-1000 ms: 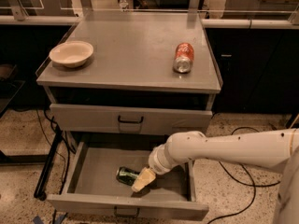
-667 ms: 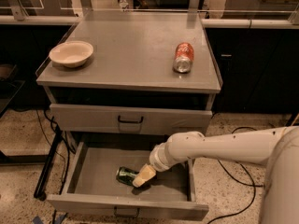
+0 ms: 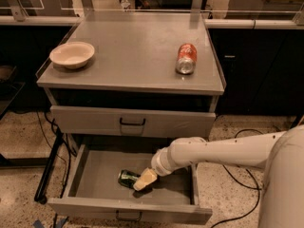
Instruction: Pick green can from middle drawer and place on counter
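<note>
One green can (image 3: pixel 127 177) lies on its side toward the front edge of the open middle drawer (image 3: pixel 95 167), about midway along. The gripper (image 3: pixel 145 179) sits at its right end, seemingly touching it; whether it is clamped I cannot tell. Grasping is the step in hand. Next comes a firm hold, then a lift to the counter (image 3: pixel 137 56).

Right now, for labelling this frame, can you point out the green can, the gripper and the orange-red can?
green can (image 3: pixel 126 177): camera view, its dark side.
gripper (image 3: pixel 144 180): camera view, its pale tip, in the middle drawer (image 3: pixel 95 172) at the green can.
orange-red can (image 3: pixel 186 57): camera view, its red side.
</note>
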Controlling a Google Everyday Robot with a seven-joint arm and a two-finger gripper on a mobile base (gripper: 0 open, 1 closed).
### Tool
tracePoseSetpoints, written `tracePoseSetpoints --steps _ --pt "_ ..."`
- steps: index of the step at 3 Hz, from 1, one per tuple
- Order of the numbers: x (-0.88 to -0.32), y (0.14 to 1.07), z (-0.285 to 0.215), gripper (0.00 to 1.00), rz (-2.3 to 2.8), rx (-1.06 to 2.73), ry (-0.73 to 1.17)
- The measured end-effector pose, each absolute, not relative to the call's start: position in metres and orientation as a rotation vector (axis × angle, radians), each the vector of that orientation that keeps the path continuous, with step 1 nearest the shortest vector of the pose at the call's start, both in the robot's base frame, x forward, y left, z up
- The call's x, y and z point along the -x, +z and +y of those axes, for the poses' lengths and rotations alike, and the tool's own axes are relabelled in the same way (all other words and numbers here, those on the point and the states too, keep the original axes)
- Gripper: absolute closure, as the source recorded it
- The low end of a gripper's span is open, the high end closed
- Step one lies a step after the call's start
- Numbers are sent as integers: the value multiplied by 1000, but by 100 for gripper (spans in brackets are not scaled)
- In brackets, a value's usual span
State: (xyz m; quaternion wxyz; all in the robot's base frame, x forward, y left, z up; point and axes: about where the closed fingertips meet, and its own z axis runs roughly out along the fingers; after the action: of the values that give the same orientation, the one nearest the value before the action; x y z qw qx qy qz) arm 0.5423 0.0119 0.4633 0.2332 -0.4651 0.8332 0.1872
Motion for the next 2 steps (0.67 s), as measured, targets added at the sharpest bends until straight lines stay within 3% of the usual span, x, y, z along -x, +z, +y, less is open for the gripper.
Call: tracePoseSetpoints --steps 2 --pt "-541 431 41 0 2273 1238 591"
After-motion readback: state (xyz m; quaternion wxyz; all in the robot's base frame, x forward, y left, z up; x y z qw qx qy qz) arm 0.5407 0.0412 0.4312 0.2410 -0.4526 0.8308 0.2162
